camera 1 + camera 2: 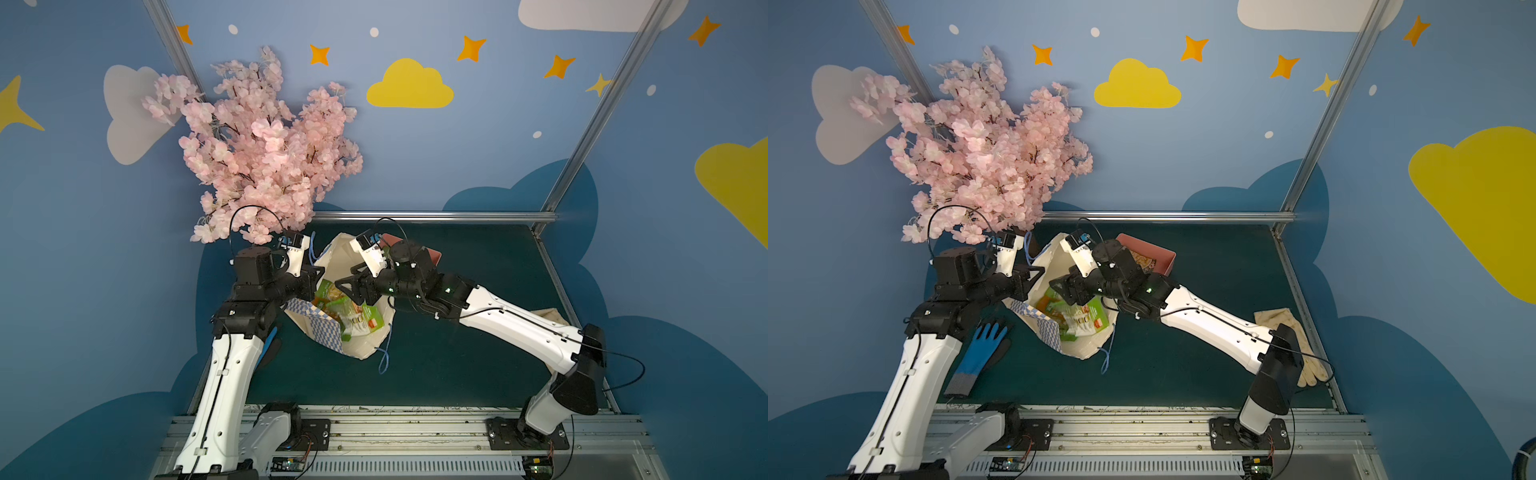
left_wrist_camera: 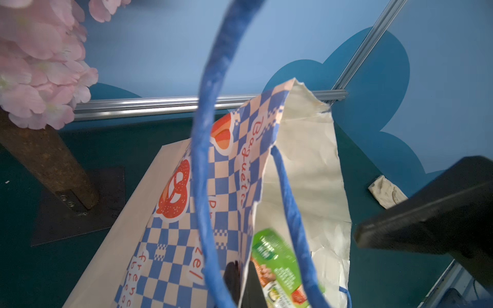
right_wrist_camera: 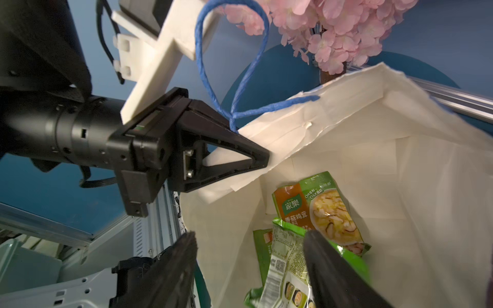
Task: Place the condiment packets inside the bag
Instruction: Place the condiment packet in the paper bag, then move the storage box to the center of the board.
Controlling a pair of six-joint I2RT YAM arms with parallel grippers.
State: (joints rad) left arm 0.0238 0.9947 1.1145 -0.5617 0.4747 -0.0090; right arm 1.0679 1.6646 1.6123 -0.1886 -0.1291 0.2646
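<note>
The bag point(image 1: 365, 345) point(image 1: 1086, 351) stands open on the green table, its mouth facing up. My left gripper point(image 1: 316, 276) point(image 2: 241, 277) is shut on the bag's left rim, pinching the paper wall, as the right wrist view also shows at the left gripper point(image 3: 264, 160). Several green condiment packets point(image 1: 349, 311) point(image 1: 1077, 318) point(image 3: 320, 210) lie loose inside the bag point(image 3: 413, 186). My right gripper point(image 1: 345, 286) point(image 1: 1061, 289) point(image 3: 250, 236) hovers over the mouth, open, with a packet dropping just below its fingers point(image 3: 330, 266). Several packets show through the bag's opening point(image 2: 306, 160).
A pink tray point(image 1: 1163, 255) sits behind the right wrist. A blue glove point(image 1: 980, 353) lies by the left arm and a cream glove point(image 1: 1306, 357) under the right forearm. The cherry-blossom tree point(image 1: 257, 145) with its trunk point(image 2: 48, 160) stands at the back left.
</note>
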